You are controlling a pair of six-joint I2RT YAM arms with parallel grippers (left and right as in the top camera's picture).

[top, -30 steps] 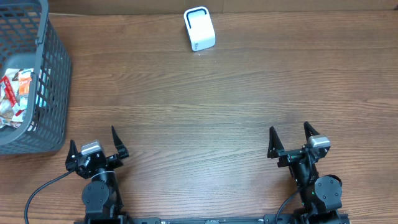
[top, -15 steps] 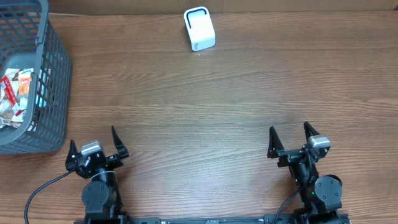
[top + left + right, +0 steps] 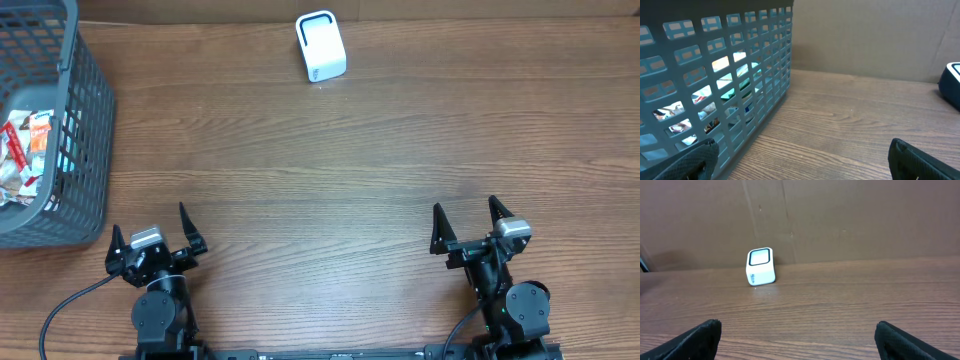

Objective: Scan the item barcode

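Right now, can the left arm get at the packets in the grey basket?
Probably yes: the left gripper is open and empty, and nothing lies before the basket; it must only go over the wall to the packets.

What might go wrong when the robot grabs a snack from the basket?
The packets lie jumbled deep inside the tall basket, so the open left pincer might bump its rim or grab two. The scanner stands far from the basket, so a packet might slip on the way or reach it turned the wrong way.

Overhead camera looks straight down; both wrist cameras sit low, facing the distant scanner (image 3: 321, 47) all three views share.
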